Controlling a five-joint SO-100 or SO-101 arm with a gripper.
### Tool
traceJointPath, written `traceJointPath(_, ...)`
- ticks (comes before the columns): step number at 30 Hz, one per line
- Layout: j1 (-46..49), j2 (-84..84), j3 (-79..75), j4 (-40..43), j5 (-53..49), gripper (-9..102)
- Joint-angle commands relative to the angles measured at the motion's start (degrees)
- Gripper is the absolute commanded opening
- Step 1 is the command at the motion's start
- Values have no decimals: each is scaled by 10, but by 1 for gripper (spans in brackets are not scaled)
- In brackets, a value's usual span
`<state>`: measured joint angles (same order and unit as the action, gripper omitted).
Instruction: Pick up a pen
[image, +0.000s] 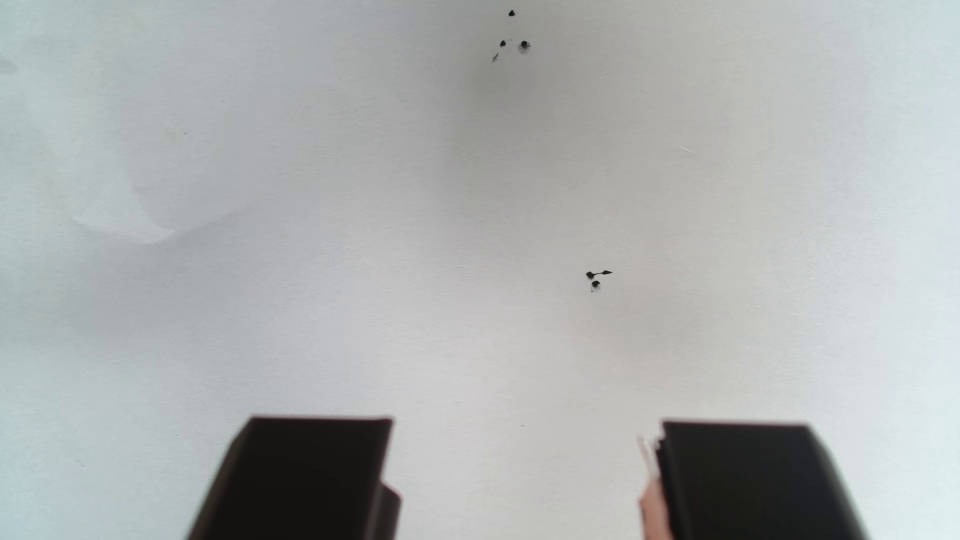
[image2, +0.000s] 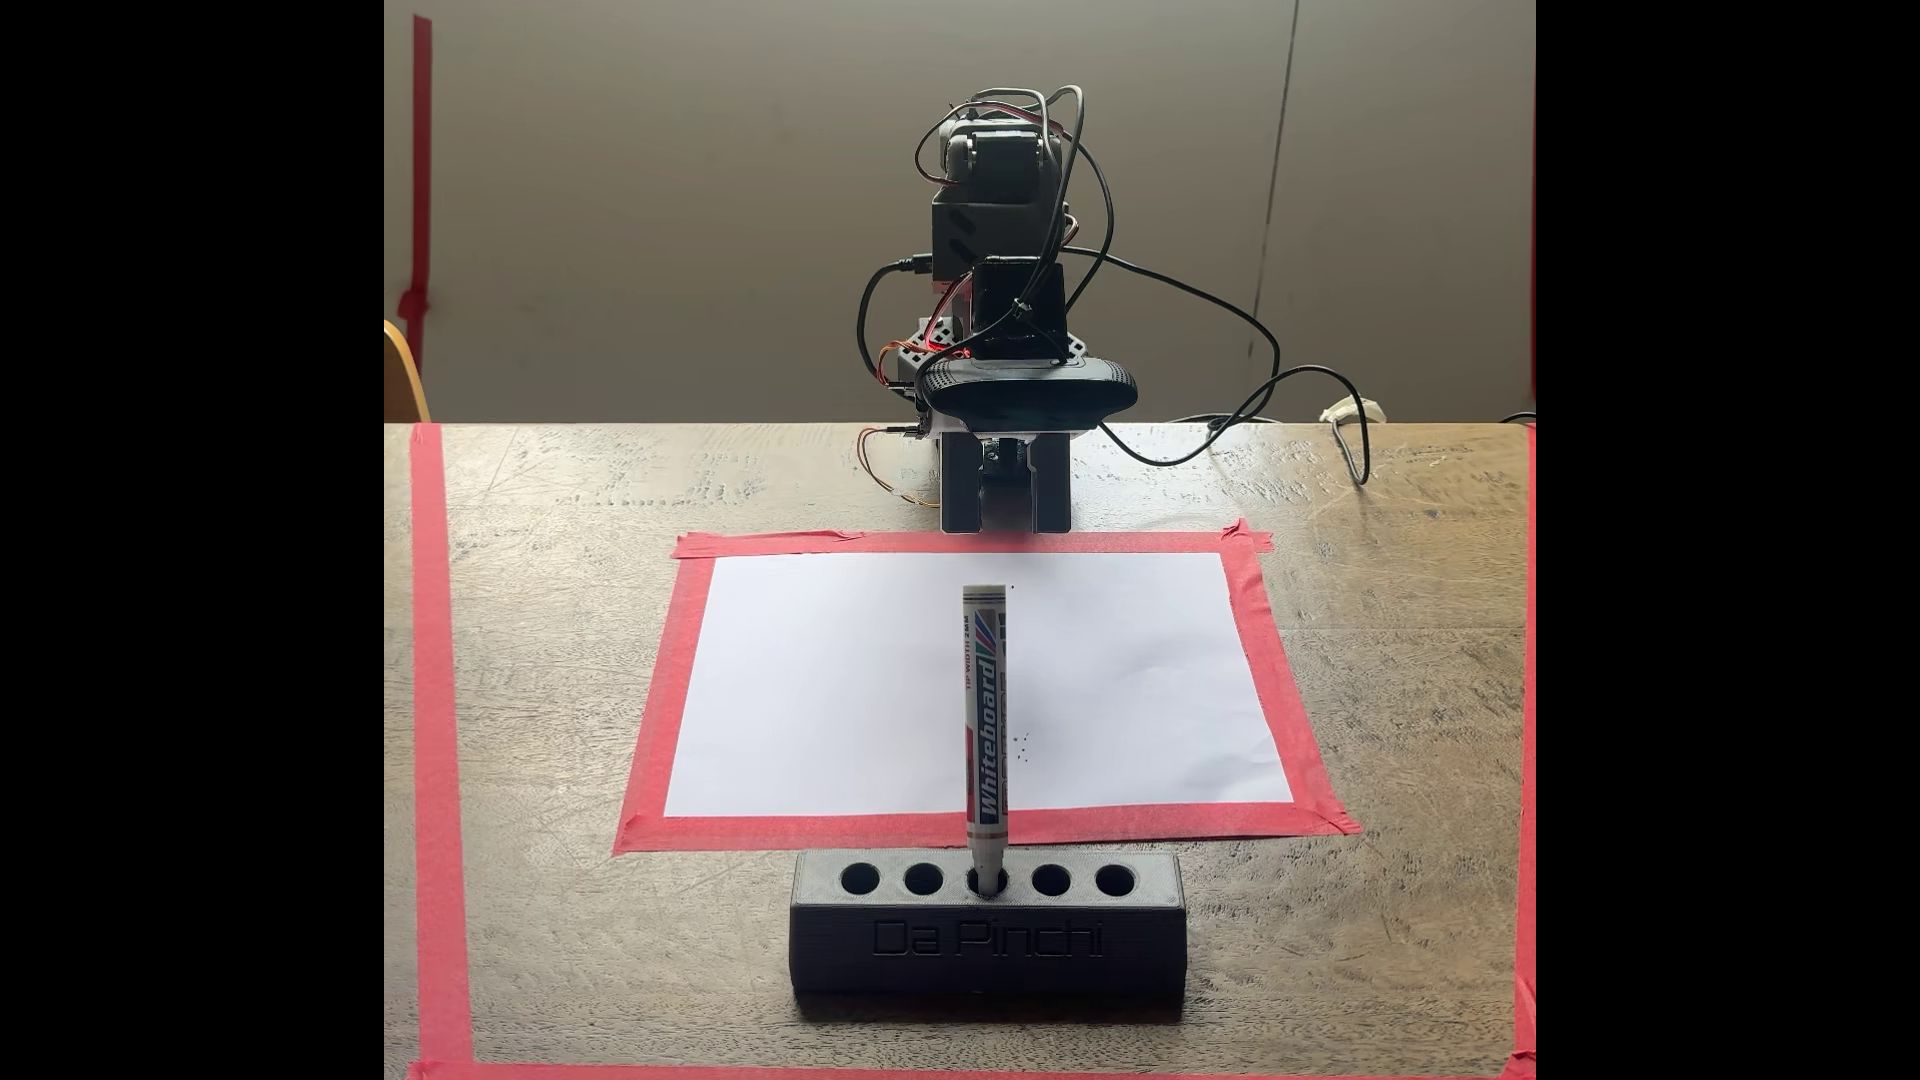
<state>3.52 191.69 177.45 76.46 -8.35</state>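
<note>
Reaching has not begun, by the look of it: the black two-finger gripper (image2: 1005, 514) hangs low at the far edge of the white sheet of paper (image2: 831, 685), and its blunt black fingers (image: 311, 472) stand apart with nothing between them, as the wrist view shows over bare paper dotted with small black ink marks (image: 597, 278). The slim white and grey whiteboard marker (image2: 985, 727), with "Whiteboard" printed lengthwise and coloured stripes near its top, stands upright, tip down, in the middle hole of a dark grey block-shaped pen holder (image2: 987, 940) lettered "Da Pinchi", which sits on the worn wooden table (image2: 540, 935) at the near side of the paper, just outside its red tape border (image2: 1262, 665). Marker and gripper are well apart, the whole sheet between them. In my judgement the next move calls for carrying the spread fingers across the paper, setting them either side of the upright barrel above the holder, closing, then lifting straight up so the tip clears its hole without tipping the block.
</note>
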Motion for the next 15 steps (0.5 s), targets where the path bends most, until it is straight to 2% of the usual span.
traceJointPath(1, 0, 26, 6, -1, -2, 101)
traceJointPath(15, -4, 26, 6, -1, -2, 101)
